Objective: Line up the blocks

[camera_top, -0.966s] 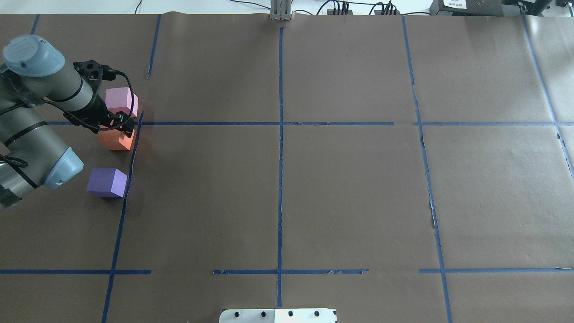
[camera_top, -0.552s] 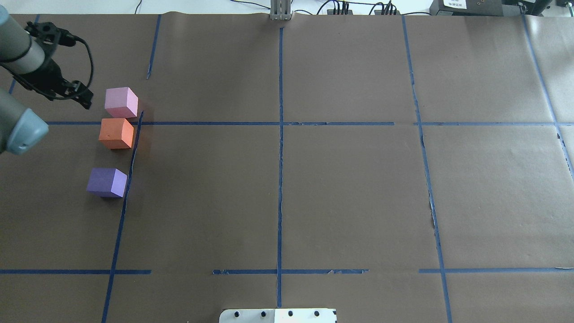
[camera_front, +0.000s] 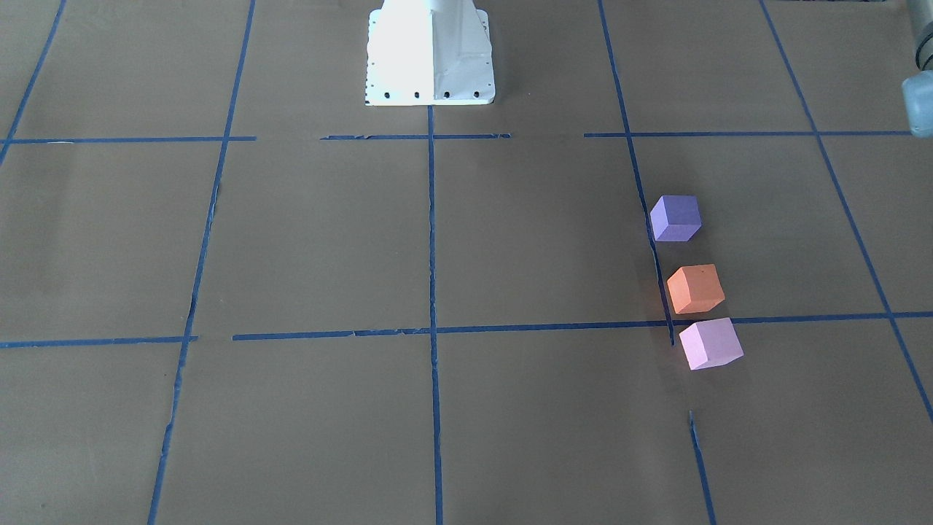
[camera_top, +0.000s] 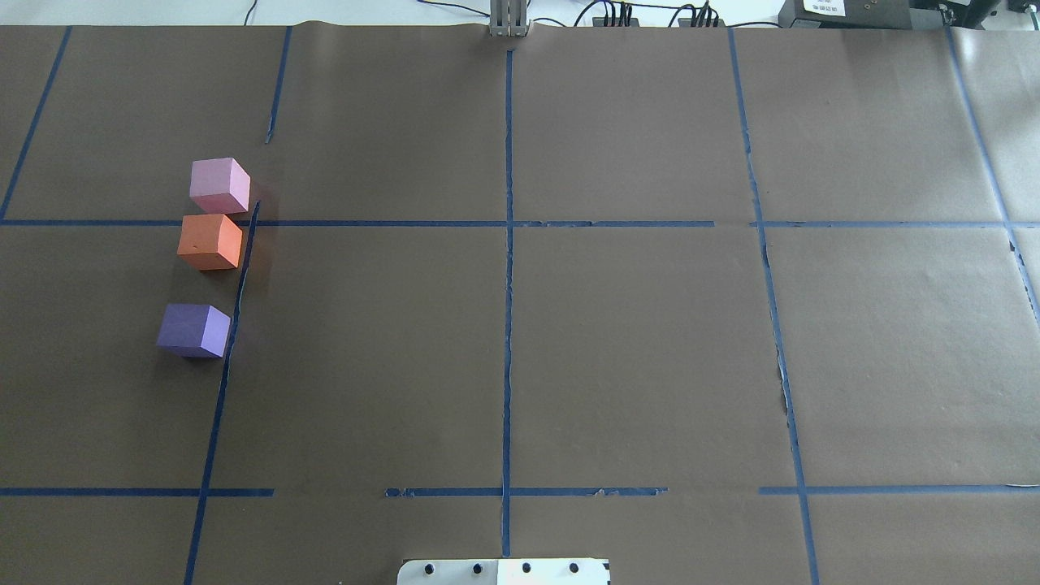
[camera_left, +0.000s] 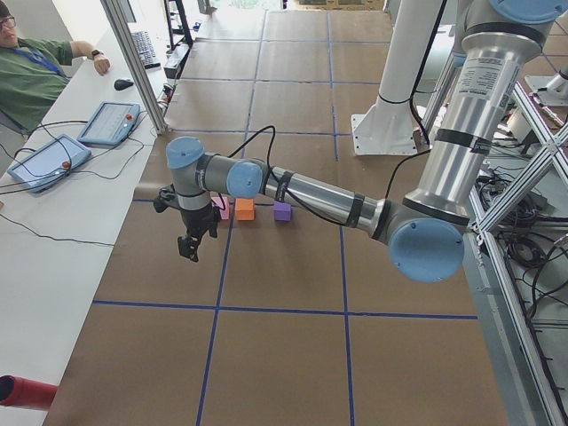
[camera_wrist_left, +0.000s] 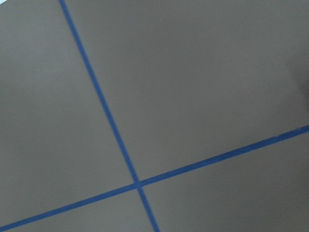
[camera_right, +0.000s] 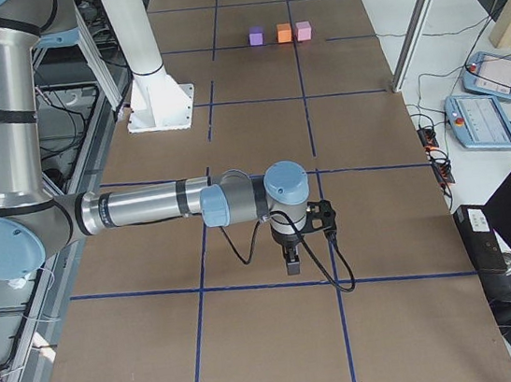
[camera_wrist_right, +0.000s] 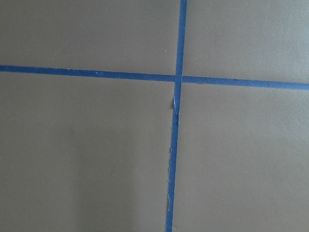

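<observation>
Three cubes stand in a rough line beside a blue tape line on the table's left side: the pink block [camera_top: 219, 185] farthest, the orange block [camera_top: 210, 241] right next to it, and the purple block [camera_top: 193, 330] nearest, a gap apart. They also show in the front view: pink [camera_front: 711, 343], orange [camera_front: 695, 289], purple [camera_front: 676, 218]. My left gripper [camera_left: 189, 248] hangs above the table to the side of the blocks, holding nothing I can see; it is open. My right gripper [camera_right: 291, 263] hovers far from the blocks; I cannot tell its state.
The robot's white base plate [camera_top: 504, 571] sits at the near table edge. Blue tape lines [camera_top: 508, 244] grid the brown paper. An operator [camera_left: 35, 75] sits by a side bench with tablets [camera_left: 108, 122]. A left arm joint [camera_front: 920, 95] shows at the front view's right edge.
My left arm has drawn back from over the orange block and left the overhead view to the left. The three blocks have stayed where they were.
</observation>
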Robot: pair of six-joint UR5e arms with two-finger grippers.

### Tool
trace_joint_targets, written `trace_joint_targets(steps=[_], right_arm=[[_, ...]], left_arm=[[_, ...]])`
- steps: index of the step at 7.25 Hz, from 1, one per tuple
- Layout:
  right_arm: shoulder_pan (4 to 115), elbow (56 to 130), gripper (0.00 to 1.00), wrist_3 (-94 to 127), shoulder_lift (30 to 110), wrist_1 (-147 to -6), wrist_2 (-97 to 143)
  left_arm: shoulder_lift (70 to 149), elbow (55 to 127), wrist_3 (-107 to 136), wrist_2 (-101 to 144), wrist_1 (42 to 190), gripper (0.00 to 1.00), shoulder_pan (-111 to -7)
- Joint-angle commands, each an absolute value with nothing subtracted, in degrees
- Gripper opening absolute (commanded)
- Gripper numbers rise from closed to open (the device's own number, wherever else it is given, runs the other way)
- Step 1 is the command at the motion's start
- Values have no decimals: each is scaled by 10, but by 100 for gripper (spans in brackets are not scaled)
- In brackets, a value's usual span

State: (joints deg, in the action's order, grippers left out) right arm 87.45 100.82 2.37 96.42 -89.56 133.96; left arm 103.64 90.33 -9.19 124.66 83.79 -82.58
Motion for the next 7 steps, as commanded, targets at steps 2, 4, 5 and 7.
trace_joint_targets(steps=[2,4,5,7], right_arm=[[875,1009,100,24,964,-896,1339],[875,1008,100,24,964,-896,1339],[875,1009,100,24,964,-896,1339],[875,1009,100,24,964,-896,1339]], left_arm=[[971,875,-115,1320,854,100,-869],[962,879,-112,1316,856,100,-867],[962,873,-111,1314,858,100,-867],[962,878,-110,1314,858,100,-867]])
